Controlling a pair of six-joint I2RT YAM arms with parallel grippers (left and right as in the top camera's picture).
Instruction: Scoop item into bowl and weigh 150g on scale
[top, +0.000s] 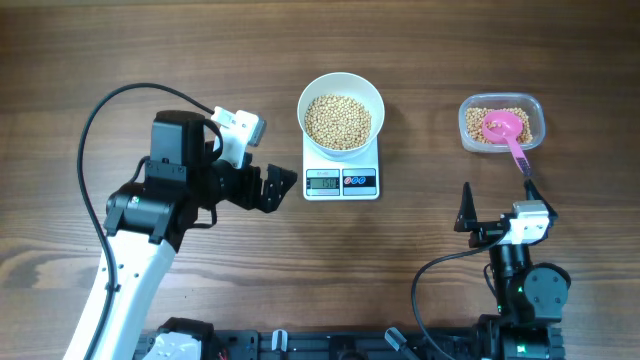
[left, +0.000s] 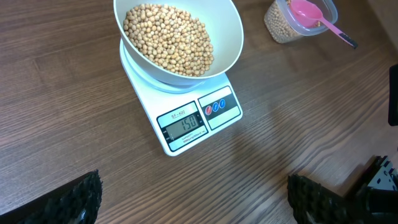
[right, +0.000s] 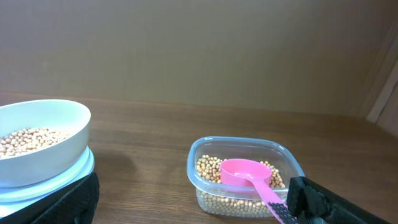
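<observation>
Overhead: bowl of beans on scale, mid-desk. Left pincer just beside scale's left edge, right pincer near tub, bare desk between.
Left wrist: pincer spread, empty.
Right wrist: pincer spread, empty, scoop handle by its finger.

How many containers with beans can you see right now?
2. The white bowl sits on the scale; the clear tub, with the pink scoop in it, stands farther right.
</observation>
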